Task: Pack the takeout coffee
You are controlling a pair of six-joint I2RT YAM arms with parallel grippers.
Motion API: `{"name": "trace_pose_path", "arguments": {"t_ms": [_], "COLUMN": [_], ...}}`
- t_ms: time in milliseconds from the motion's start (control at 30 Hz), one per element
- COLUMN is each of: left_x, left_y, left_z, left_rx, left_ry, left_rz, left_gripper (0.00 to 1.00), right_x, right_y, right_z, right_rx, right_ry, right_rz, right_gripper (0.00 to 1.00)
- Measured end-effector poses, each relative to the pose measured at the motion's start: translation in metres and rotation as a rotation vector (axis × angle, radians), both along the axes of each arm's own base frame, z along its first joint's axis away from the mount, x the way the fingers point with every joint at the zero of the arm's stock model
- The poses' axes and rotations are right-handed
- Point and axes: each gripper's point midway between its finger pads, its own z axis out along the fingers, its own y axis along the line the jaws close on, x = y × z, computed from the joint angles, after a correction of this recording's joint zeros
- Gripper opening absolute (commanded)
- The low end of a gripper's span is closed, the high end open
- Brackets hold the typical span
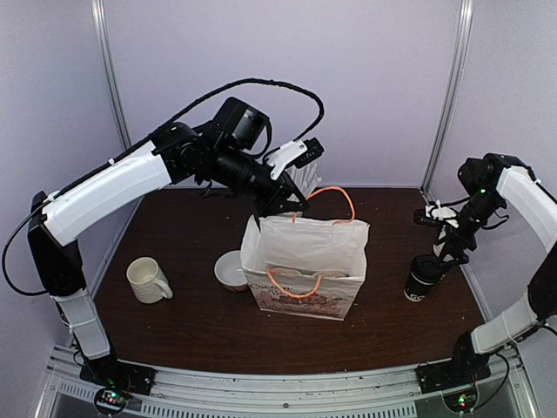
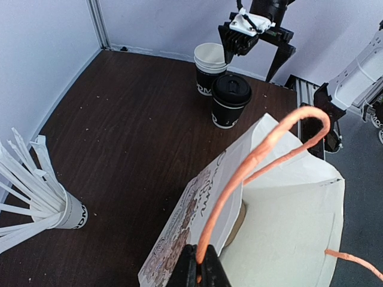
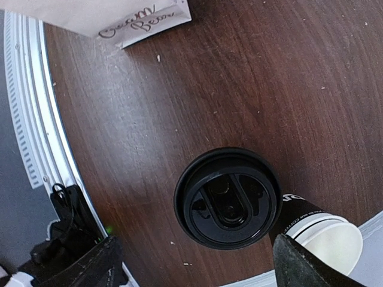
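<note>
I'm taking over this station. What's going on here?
The left gripper is shut on one orange handle of the paper bag, holding it up. The right gripper hangs open over the lidded coffee cup, a finger on either side, not yet gripping. The cup stands on the table to the right of the bag, next to an unlidded cup.

The top external view looks down from high behind the near edge, covering the whole surface [image 1: 209, 335]. The left wrist camera sits close over the paper bag [image 2: 293, 233], facing across toward the lidded black cup [image 2: 231, 98]. The right wrist camera looks straight down on that cup from close by, with a bag corner at its top edge.
</note>
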Motion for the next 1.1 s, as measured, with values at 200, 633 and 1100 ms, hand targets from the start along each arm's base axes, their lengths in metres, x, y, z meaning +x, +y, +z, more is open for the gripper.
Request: {"name": "trace_pose_path", "arguments": {"t_ms": [200, 633, 1100], "left_x": [0.0, -0.002, -0.002], "left_y": [0.0, -0.001, -0.001], "left_z": [0.0, 0.0, 0.001], "left_rx": [-0.001, -0.007, -0.009], "left_ry": [0.006, 0.019, 0.023], "left_rz": [0.004, 0.002, -0.001], "left_gripper": [0.0, 0.0, 0.0], "right_x": [-0.002, 0.022, 0.029], "right_y": [-0.008, -0.016, -0.006], "right_z": [-0.021, -0.051, -0.066], "right_rx": [-0.068, -0.162, -0.19], "right_ry": [0.028, 0.006, 0.015], "right_rz": [0.104, 0.134, 0.172], "right_gripper": [0.94, 0.94, 0.84]}}
